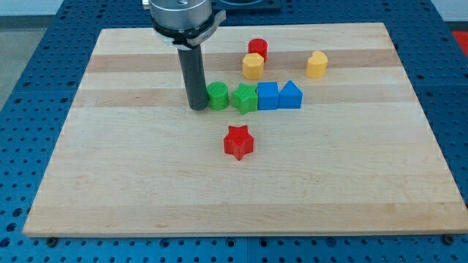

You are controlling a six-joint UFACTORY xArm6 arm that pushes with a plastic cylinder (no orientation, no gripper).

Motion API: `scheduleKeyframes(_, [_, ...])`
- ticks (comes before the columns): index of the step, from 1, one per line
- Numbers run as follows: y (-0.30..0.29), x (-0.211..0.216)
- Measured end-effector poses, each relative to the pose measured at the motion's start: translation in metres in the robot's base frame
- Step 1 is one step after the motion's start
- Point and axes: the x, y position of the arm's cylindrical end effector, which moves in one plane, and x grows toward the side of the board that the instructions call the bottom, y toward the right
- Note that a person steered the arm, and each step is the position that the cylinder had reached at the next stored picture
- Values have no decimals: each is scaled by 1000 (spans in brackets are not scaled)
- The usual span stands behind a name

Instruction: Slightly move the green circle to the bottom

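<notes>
The green circle (pixel 218 96) stands on the wooden board (pixel 146 183) near the middle, at the left end of a row of blocks. My tip (pixel 198 107) rests on the board directly to the view's left of the green circle, touching or almost touching its side. To the circle's right sits a green star-like block (pixel 245 98), close beside it.
A blue cube (pixel 268 96) and a blue block with a peaked top (pixel 290 95) continue the row to the right. A red star (pixel 238 142) lies below the row. A red cylinder (pixel 257 49), a yellow block (pixel 253 66) and another yellow block (pixel 316 64) sit above.
</notes>
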Motion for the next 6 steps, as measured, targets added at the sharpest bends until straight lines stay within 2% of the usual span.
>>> scheduleKeyframes(2, [-24, -34])
scheduleKeyframes(6, [10, -43])
